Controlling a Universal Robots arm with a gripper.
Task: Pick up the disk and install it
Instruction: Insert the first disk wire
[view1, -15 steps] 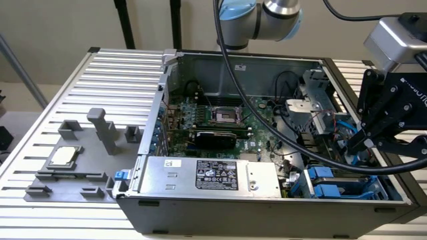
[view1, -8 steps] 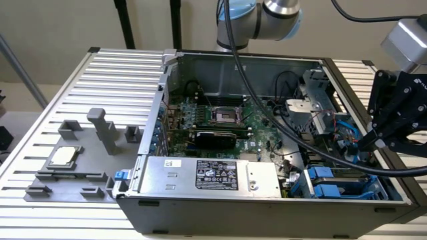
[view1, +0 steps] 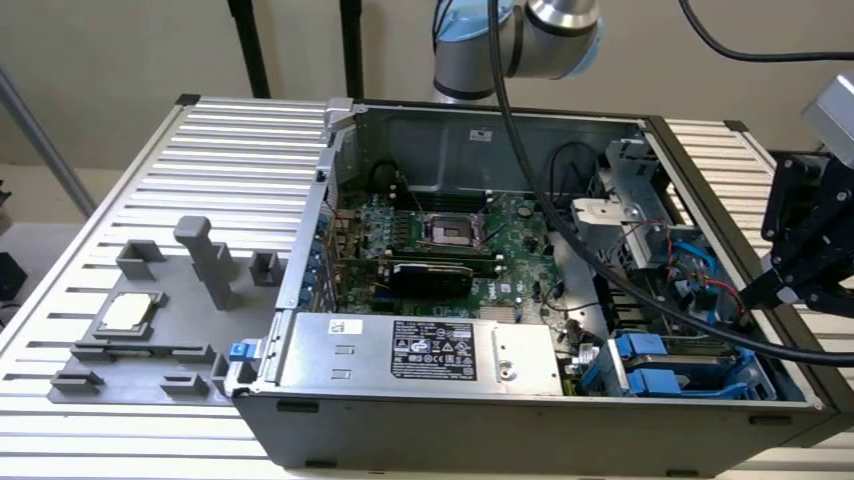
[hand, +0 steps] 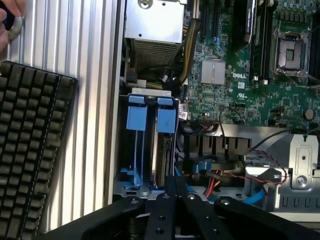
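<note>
Ribbed aluminium table (view1: 160, 200) is noted bearing an open grey steel tower computer case (view1: 534, 420). A green motherboard (view1: 454, 250) is exposed inside. The black two-finger gripper (hand: 174, 187) is positioned near the drive bay, jaws pressed together with nothing between them. The silver-grey hard disk in its blue plastic carrier (hand: 166, 120) is seated edge-on in that bay, just beside a second blue carrier (hand: 137, 117).

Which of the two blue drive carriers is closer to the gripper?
The carrier on the motherboard side; the shut gripper points at its end, while the other carrier runs beside the case wall, away from the motherboard.
</note>
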